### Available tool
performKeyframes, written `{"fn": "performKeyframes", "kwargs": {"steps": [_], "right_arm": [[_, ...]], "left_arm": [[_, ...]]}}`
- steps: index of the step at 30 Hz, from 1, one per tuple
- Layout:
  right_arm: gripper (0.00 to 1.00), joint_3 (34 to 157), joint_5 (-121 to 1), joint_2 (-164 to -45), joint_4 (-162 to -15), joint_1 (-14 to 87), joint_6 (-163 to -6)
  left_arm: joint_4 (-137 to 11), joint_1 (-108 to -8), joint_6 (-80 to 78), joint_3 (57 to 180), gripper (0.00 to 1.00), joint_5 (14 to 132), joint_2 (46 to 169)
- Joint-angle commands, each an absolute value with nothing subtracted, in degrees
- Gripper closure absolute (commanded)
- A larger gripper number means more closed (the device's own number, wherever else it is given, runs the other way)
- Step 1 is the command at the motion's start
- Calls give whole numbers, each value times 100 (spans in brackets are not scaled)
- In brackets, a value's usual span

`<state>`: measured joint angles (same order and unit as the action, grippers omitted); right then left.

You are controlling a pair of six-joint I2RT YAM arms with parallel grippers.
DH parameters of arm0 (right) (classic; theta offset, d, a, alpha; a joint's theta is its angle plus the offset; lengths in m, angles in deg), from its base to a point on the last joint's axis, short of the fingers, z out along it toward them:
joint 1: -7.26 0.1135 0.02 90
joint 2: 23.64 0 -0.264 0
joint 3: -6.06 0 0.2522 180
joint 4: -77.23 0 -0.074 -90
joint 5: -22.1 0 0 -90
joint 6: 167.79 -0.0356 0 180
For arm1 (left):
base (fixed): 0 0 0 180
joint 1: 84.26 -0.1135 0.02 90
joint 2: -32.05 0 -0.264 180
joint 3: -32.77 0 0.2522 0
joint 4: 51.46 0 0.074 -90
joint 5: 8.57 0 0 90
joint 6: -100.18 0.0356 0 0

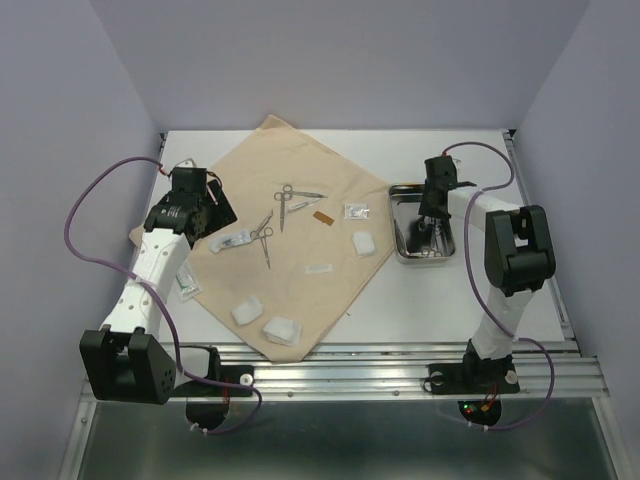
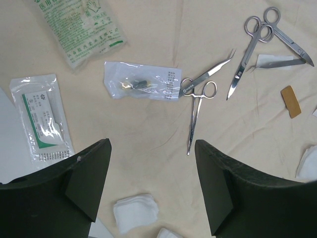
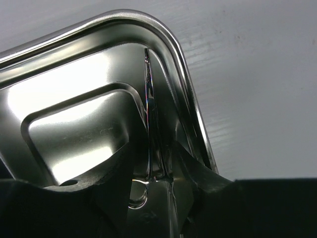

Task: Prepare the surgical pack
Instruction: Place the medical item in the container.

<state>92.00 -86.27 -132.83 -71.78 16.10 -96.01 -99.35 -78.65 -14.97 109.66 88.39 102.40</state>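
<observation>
Left fingers (image 2: 84, 183): spread wide and empty. I have them hovering over the left part of the cloth, near the forceps.
Packets: a green-printed packet (image 2: 81, 29), a sealed suture packet (image 2: 44, 119) and a clear packet (image 2: 141, 84) lie flat near the cloth's left edge. I judge them light, slick film, best pinched at an edge.
Beige cloth (image 1: 300, 290): spread flat like a diamond on the white surface (image 1: 400, 310). It looks soft and limp, and I expect it to drag whatever lies on it, so I would take it by a corner.
Forceps (image 2: 192, 124): flat on the cloth, left of centre. They look like thin, stiff, slippery steel, so I would close across the shafts just below the rings.
Scissors (image 2: 240, 64): on the cloth beside a second pair (image 2: 292, 47), with their rings overlapping. I would handle them the same way, lifting one without snagging the other.
Gauze pads: one (image 1: 362, 244) lies toward the cloth's right corner, and two (image 1: 247, 311) (image 1: 281, 331) lie near its lower edge. They look soft, light and squashy, so I would pinch gently from above.
Steel tray (image 1: 395, 235): on the bare surface just beside the cloth's right corner. It is rigid and shiny, and the rolled rim is my pick for a hold.
Right fingers (image 3: 208, 198): down inside the tray and part-way apart. A slim steel instrument (image 3: 148, 89) lies between them along the tray wall, and I see no squeeze on it.
</observation>
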Motion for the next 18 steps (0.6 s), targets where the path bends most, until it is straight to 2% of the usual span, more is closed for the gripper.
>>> {"fn": "performKeyframes", "kwargs": {"steps": [1,7,10,12,18], "right_arm": [[59,9567,-8513,-13464,-7178,1552,-9537],[61,9743,-8442,-13702,-7178,1499,-9458],[67,9673,-8363,-13667,-7213,1499,-9423],[76,9559,-8302,-13605,-7266,1499,-9414],[84,9146,-7907,-13378,-7468,1499,-9440]], "left_arm": [[-9879,-7881,-1469,10919,20,8899,10228],[-9897,-7881,-1469,10928,20,8934,10219],[-9914,-7881,-1469,10919,20,8943,10201],[-9914,-7881,-1478,10919,20,8943,10184],[-9923,-7881,-1478,10911,20,8934,10175]]}}
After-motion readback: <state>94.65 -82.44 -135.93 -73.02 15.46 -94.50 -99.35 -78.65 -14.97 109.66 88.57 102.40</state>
